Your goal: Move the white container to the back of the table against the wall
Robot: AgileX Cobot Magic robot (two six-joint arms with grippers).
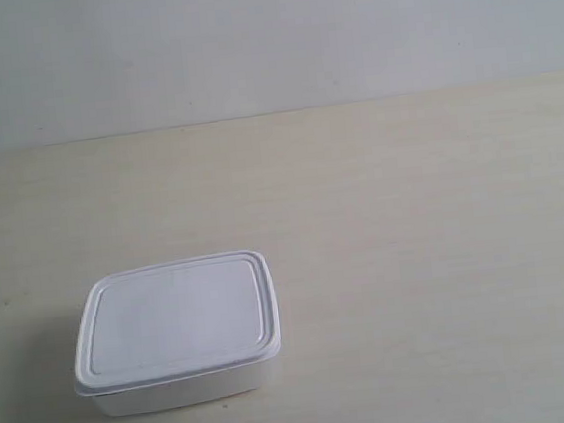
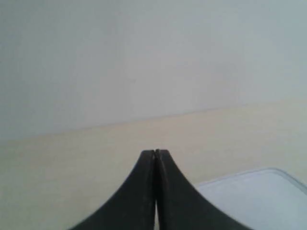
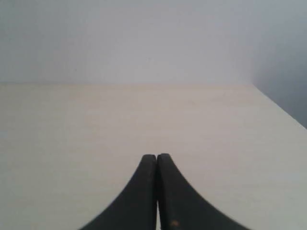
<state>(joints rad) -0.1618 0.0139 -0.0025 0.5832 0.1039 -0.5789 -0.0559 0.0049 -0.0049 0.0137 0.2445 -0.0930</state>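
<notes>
The white container (image 1: pixel 176 332) sits lidded on the pale wood table (image 1: pixel 416 258), near the front at the exterior view's left, well short of the grey-white wall (image 1: pixel 265 33). No arm shows in the exterior view. In the left wrist view my left gripper (image 2: pixel 155 152) is shut with nothing in it, and a corner of the white container (image 2: pixel 254 191) lies just beside its black fingers (image 2: pixel 177 201). My right gripper (image 3: pixel 157 156) is also shut and empty, above bare table (image 3: pixel 72 134) with the wall (image 3: pixel 144 38) beyond.
The table's side edge (image 3: pixel 280 108) shows in the right wrist view, with a darker drop past it. The table meets the wall along a straight line (image 1: pixel 273 112) at the back.
</notes>
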